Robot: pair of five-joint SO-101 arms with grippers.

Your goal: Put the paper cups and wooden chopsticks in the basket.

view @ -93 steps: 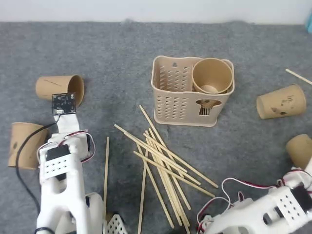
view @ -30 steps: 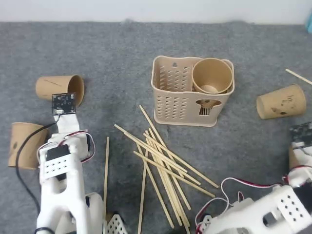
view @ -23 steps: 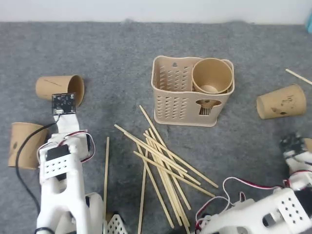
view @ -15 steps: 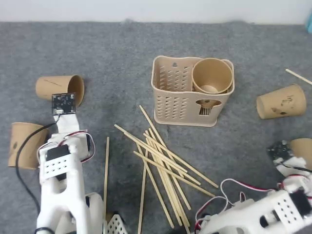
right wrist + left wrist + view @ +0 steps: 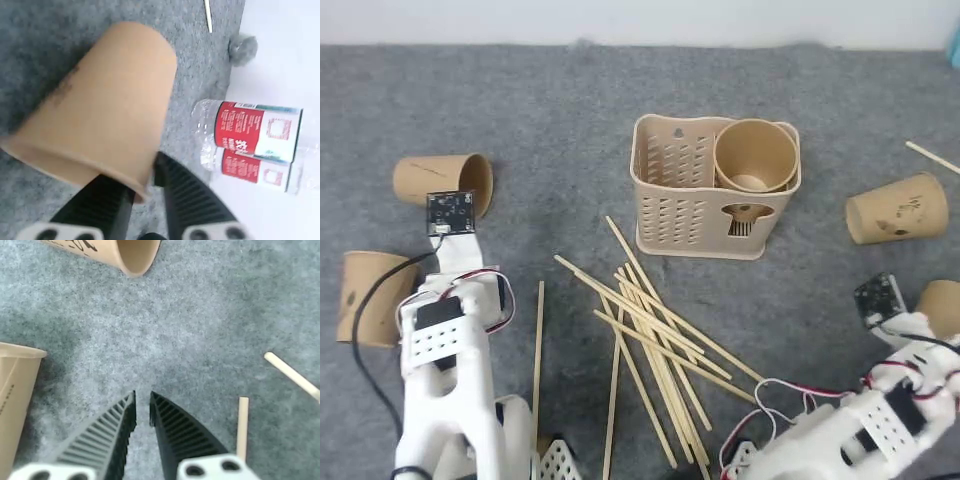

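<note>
A beige slotted basket (image 5: 680,215) stands upright; a nested cup (image 5: 755,155) sits upright in its right compartment; three tan paper cups lie on their sides: the upper left cup (image 5: 445,182) and lower left cup (image 5: 370,297) well left of the basket, the right cup to its right; the far-right cup is held by its rim in the right gripper; the chopstick pile (image 5: 660,345) fans loosely just in front of the basket; a single chopstick (image 5: 538,350) lies left of the pile; a stray chopstick (image 5: 932,157) lies beyond the right cup.

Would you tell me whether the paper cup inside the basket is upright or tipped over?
Upright: the paper cup sits in the basket with its open mouth facing up, bottom visible inside.
</note>
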